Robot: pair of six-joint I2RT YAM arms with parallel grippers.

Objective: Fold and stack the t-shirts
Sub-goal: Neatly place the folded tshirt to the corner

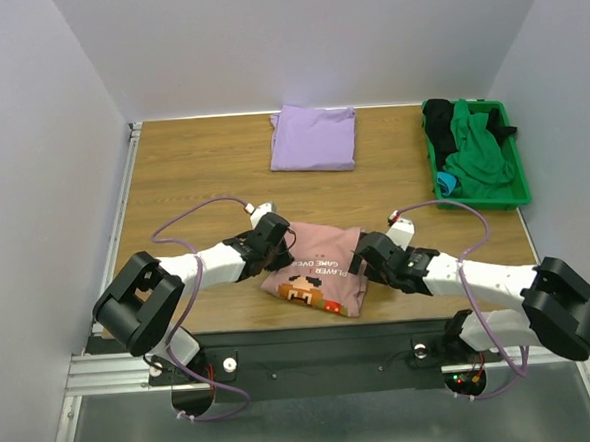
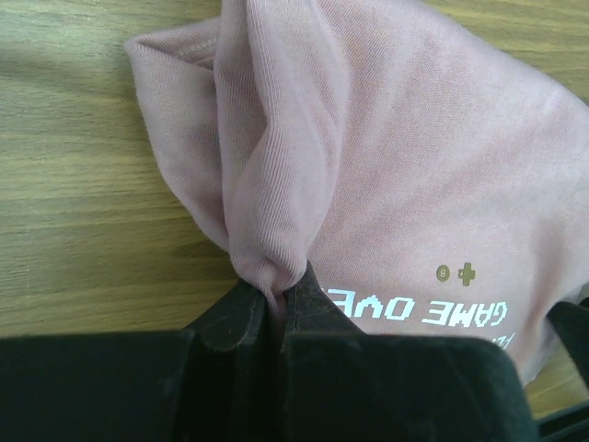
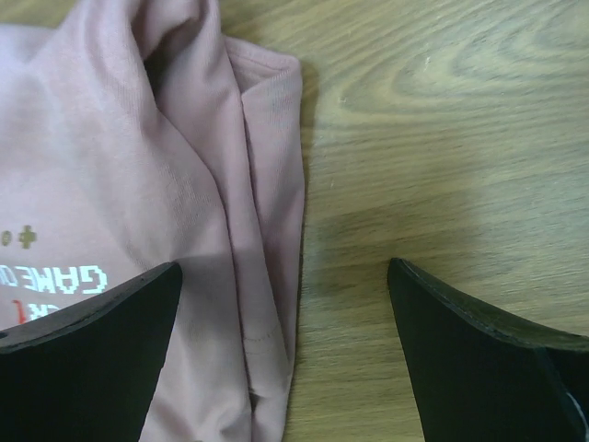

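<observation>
One wooden table (image 1: 172,178) with a pale brown plank grain carries everything. Two white jointed arms reach onto it from the near edge. The left arm (image 1: 213,264) and the right arm (image 1: 479,280) both lie low and stretched inward, elbows out, wrists angled toward each other across the table's near middle. One green plastic tray (image 1: 486,202) sits at the far right corner, holding a rumpled heap of green cloth (image 1: 477,160) and black cloth (image 1: 439,117). There are two t-shirts. The lavender t-shirt (image 1: 314,138), plain and smooth, lies folded into a tidy rectangle at the far middle of the table, well apart from the arms. The pink t-shirt (image 1: 318,265), a soft fine-ribbed knit, lies loosely folded at the near edge between the two wrists, its sides rucked into long folds. The left gripper (image 2: 276,295) is clenched on a gathered bunch of this shirt's edge, the cloth pinched into a tight twist between its black fingertips (image 2: 230,322). The right gripper (image 3: 285,295) is released, its two black fingers (image 3: 83,350) spread wide. One finger is over the shirt and the other over bare wood, with the shirt's hemmed edge lying between them. The pink shirt bears an orange-brown blocky print and white pixel letters reading "GAME OVER".
</observation>
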